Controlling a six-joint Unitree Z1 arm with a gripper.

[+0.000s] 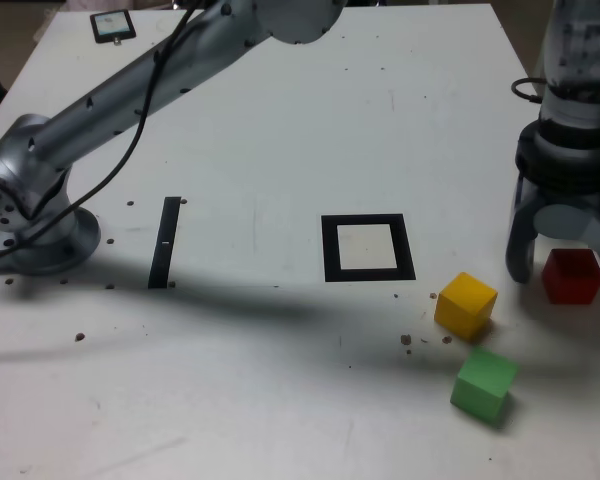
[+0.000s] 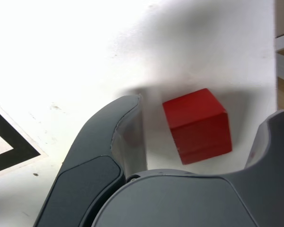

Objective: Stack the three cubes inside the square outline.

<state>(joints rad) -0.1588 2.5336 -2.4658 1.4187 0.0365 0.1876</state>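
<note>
Claw [image 2: 210, 106]: released, jaws apart | red cube [image 2: 199, 127]: between its fingers | yellow cube [image 1: 466, 305], green cube [image 1: 484, 384]: outside it, nearby | square outline [image 1: 368, 248]: farther from it, past yellow cube

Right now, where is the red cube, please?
In the exterior view, the red cube is on the table at the far right, between the open fingers of the gripper, right of the yellow cube.
</note>
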